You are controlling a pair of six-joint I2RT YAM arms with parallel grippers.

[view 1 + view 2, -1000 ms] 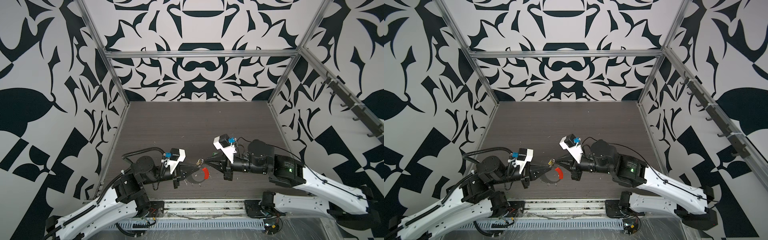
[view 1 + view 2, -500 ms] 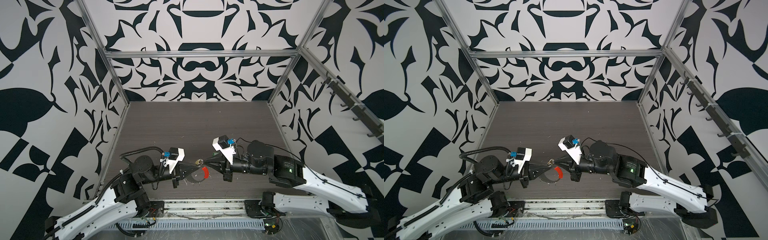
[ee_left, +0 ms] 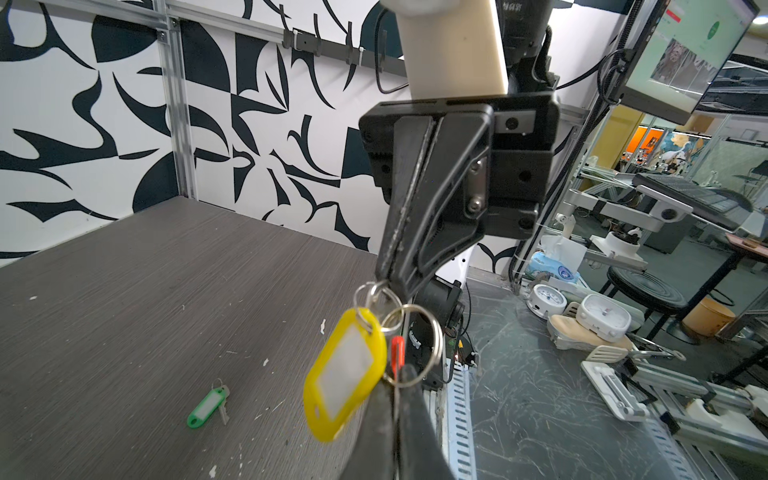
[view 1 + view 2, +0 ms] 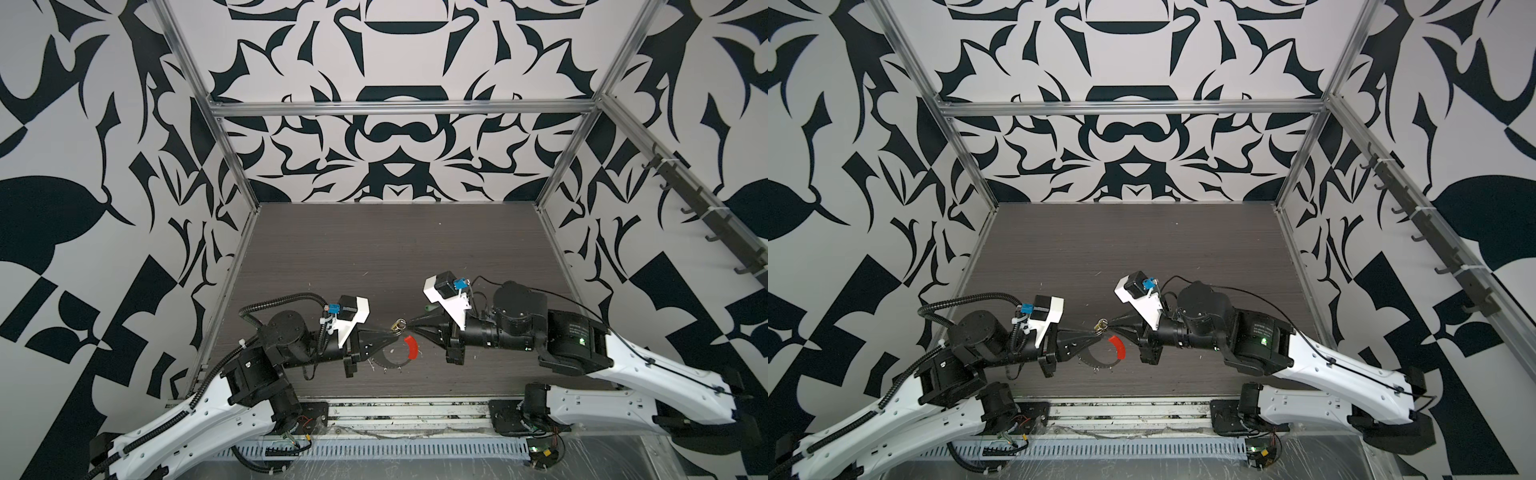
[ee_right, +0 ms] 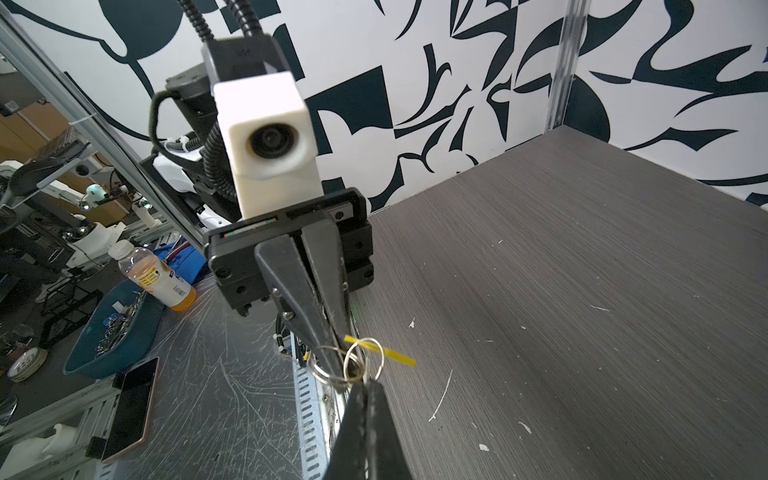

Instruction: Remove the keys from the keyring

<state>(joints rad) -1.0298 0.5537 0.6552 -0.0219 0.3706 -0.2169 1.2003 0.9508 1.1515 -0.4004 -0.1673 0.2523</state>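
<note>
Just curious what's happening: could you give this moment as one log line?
left gripper: shut on keyring | right gripper: shut on small ring | yellow tag: hanging from it | green tag: on table

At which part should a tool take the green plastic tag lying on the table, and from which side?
Probably across the two long edges of the green oblong plastic tag, toward the end away from the small metal key, coming from straight above. It lies flat on the dark wood-grain table, so only its thin edges offer a hold; the key looks too thin to pinch.
</note>
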